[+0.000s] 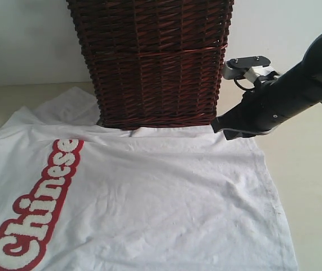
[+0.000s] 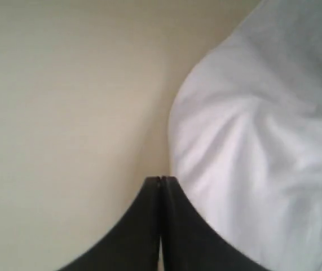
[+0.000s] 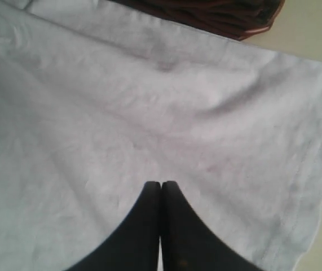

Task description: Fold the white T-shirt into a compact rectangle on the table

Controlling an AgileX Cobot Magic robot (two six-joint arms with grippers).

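The white T-shirt [image 1: 149, 197] lies spread flat on the beige table [image 1: 313, 186], its red-outlined "Chinese" lettering [image 1: 34, 212] at the left. My right gripper [image 1: 220, 127] hovers over the shirt's far right corner by the basket, its jaws shut with nothing between them; in the right wrist view the right gripper [image 3: 161, 183] sits above plain white shirt fabric [image 3: 121, 113] near the hem. The left arm is almost out of the exterior view. In the left wrist view my left gripper [image 2: 160, 179] is shut and empty over bare table [image 2: 65, 113], just beside a rounded edge of the shirt [image 2: 262, 141].
A tall dark brown wicker basket [image 1: 155, 62] stands at the back, touching the shirt's far edge; its base shows in the right wrist view as the basket [image 3: 217, 14]. A pale wall rises behind. Bare tabletop lies right of the shirt.
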